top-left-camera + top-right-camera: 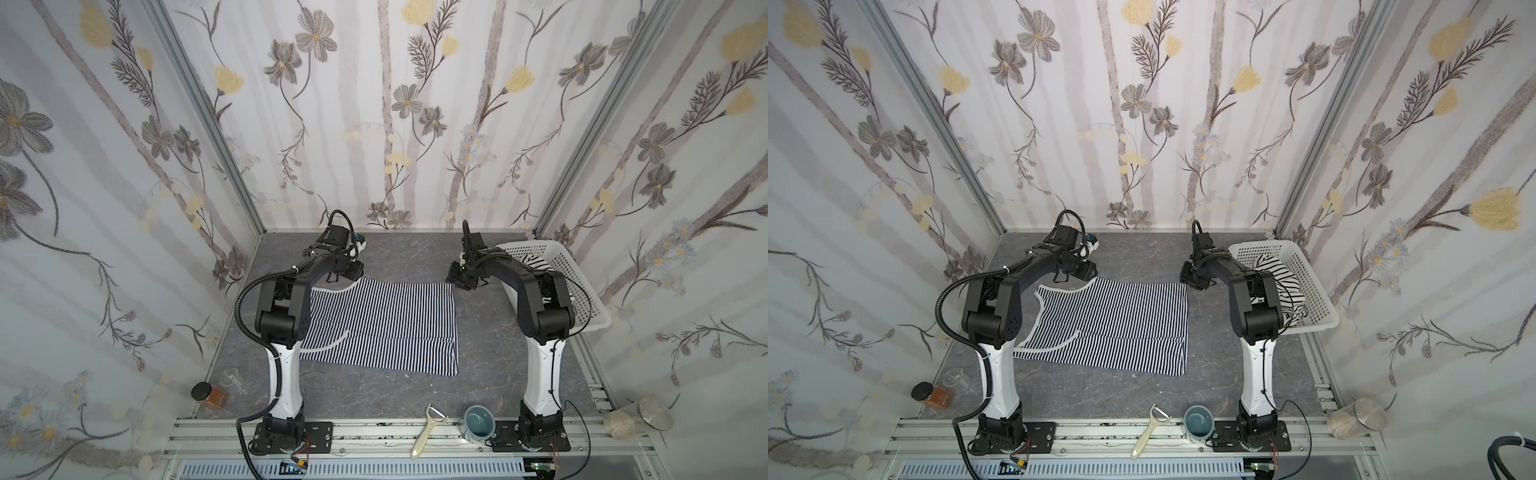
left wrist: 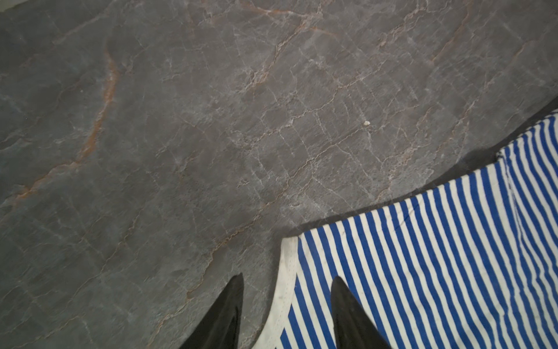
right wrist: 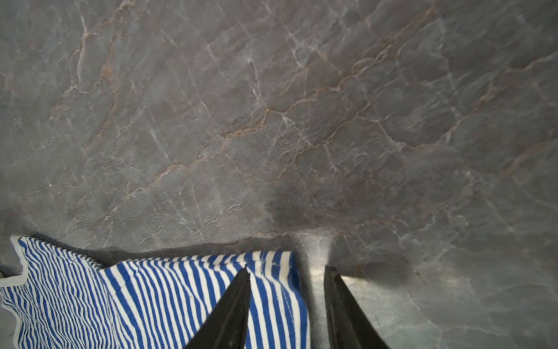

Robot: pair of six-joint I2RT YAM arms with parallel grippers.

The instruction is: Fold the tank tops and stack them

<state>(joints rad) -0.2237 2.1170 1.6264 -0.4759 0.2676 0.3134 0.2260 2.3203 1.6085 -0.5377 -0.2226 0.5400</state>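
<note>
Fine-striped top: the sleeveless knit tank top with dense navy-and-white stripes and white trim [image 1: 382,328] lies spread flat on the grey marbled tabletop [image 1: 478,374], just beside the white perforated plastic basket [image 1: 1316,299], with its hem end toward the basket.
Wide-striped top: the white tank top with spaced black stripes [image 1: 1277,274] sits crumpled inside the basket, not yet laid out.
Left gripper: your left gripper [image 2: 287,276] hangs low over the back corner farthest from the basket. Its fingers are apart and hold nothing; one is over bare table, the other over cloth, with the white trim edge between them.
Right gripper: your right gripper [image 3: 287,268] is at the back corner nearest the basket, also parted and empty, straddling the hem corner.
Handling: judge this knit as light, limp and stretchy. It will sag and drag, and it offers no stiffness to push against.
Where to hold: pinch both layers at the two back corners, on the trim and the hem seam where the cloth is thickest.
Risk: a shallow pinch may catch only the upper layer, and uneven lifting will skew the fold.
</note>
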